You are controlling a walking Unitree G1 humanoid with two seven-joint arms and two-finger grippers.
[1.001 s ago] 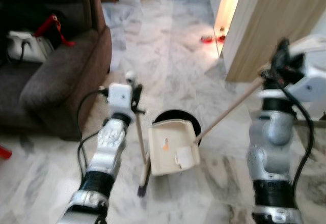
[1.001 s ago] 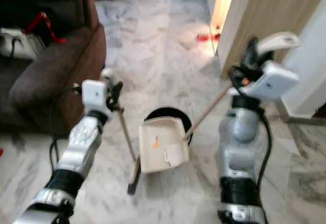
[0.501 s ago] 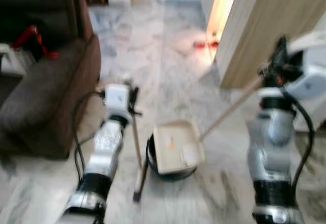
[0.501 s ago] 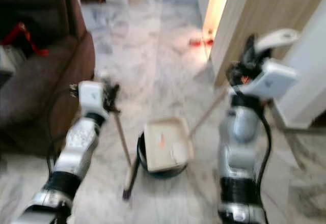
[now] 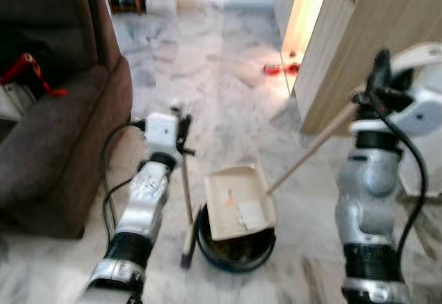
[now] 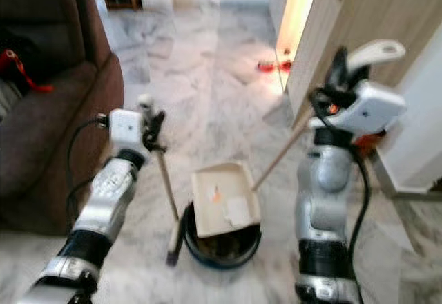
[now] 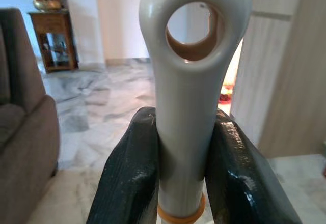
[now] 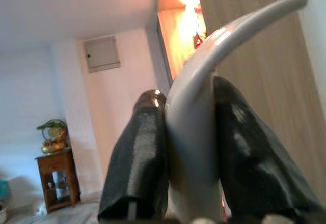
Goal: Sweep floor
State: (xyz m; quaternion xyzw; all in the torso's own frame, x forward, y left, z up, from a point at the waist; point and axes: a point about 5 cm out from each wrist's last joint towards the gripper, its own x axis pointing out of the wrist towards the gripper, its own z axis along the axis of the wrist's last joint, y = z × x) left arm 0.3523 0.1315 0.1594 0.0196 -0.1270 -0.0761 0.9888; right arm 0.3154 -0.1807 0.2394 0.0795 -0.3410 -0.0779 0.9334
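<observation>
Marble floor (image 5: pixel 228 62); dustpan (image 5: pixel 238 201) tipped over bin (image 5: pixel 235 247), broom (image 7: pixel 191 102) clamped.

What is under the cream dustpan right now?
A round black bin sits under the dustpan, which the right end effector holds by its long handle. Some dark contents show in the bin's open front; the rest of its inside is covered by the pan.

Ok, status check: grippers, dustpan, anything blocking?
Left gripper shut on broom handle. Right gripper shut on dustpan handle. Dustpan over black bin, litter aboard.

Marble floor (image 5: pixel 207 62), brown sofa (image 5: pixel 55 124)
</observation>
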